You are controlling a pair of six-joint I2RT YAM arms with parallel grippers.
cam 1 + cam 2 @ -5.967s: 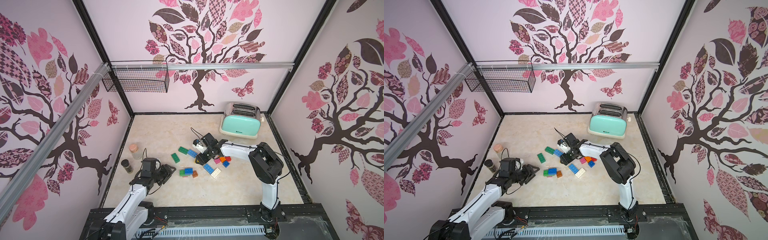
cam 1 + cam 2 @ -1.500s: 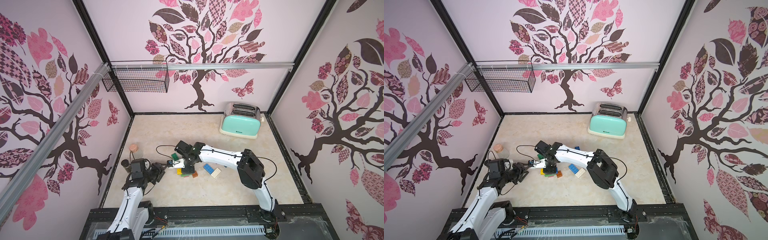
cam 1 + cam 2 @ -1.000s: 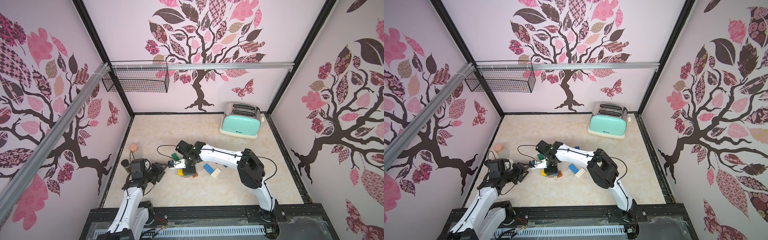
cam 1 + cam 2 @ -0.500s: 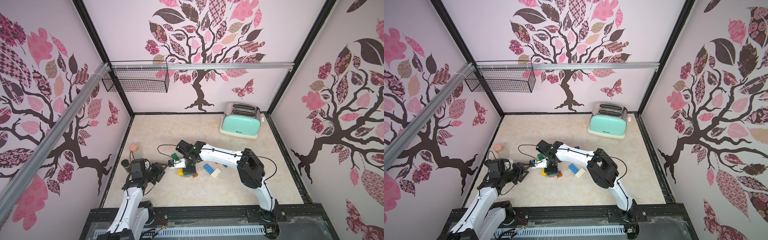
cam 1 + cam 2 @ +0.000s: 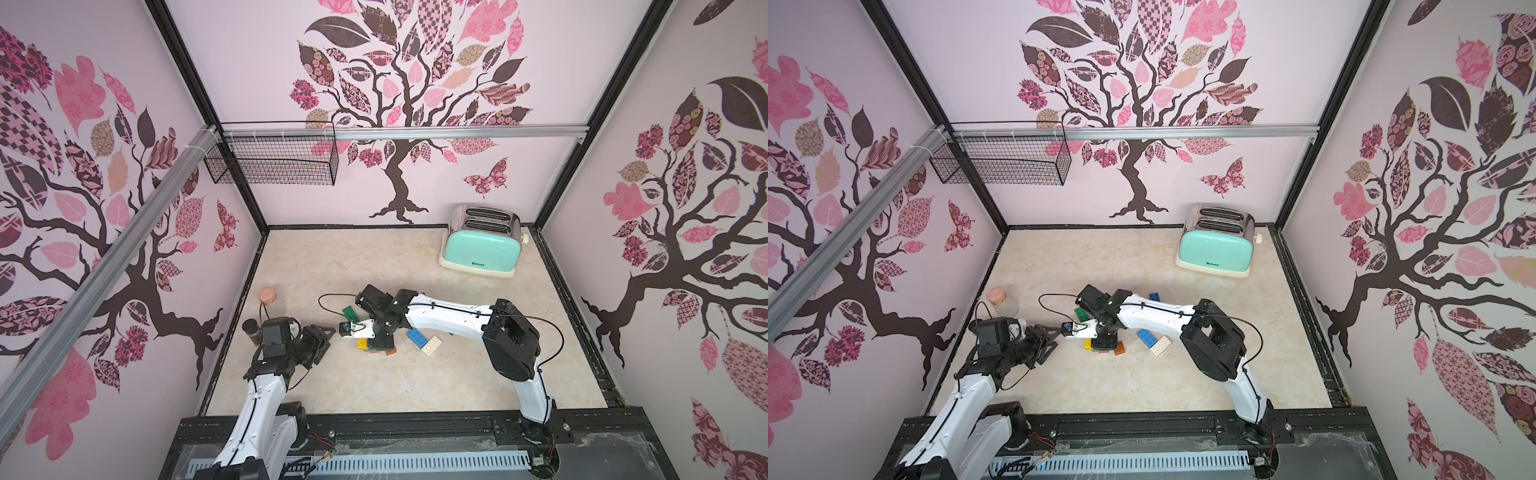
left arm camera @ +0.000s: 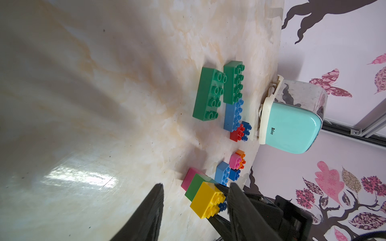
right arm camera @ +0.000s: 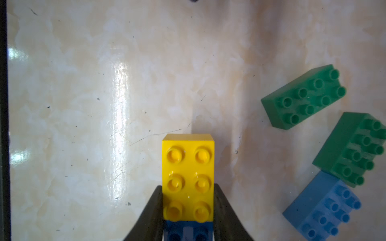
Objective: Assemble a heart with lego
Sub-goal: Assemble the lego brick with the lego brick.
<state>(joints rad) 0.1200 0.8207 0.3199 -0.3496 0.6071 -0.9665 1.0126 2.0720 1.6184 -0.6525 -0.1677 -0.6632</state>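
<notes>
My right gripper (image 7: 188,200) is shut on a yellow lego brick (image 7: 188,167), studs facing the wrist camera, with a dark blue brick (image 7: 188,231) right behind it between the fingers. In both top views the yellow brick (image 5: 362,343) (image 5: 1088,343) sits low over the table's middle left, beside a green brick and a brown one (image 5: 390,352). My left gripper (image 6: 196,184) is open and holds nothing, its fingertips (image 5: 326,334) a short way left of the yellow brick (image 6: 206,199). Loose green (image 6: 208,96), blue (image 6: 232,114), red (image 6: 237,133) and pink (image 6: 235,160) bricks lie beyond.
A mint toaster (image 5: 480,249) stands at the back right. A cork-topped jar (image 5: 270,301) and a small dark jar (image 5: 250,328) stand by the left wall behind my left arm. A blue brick (image 5: 417,336) and a white one (image 5: 432,345) lie under my right forearm. A wire basket (image 5: 270,164) hangs high on the left.
Over six seconds my right arm has swung left from the brick cluster, and my left arm has drawn back toward the left wall. In the last half second my right arm has shifted slightly to the right.
</notes>
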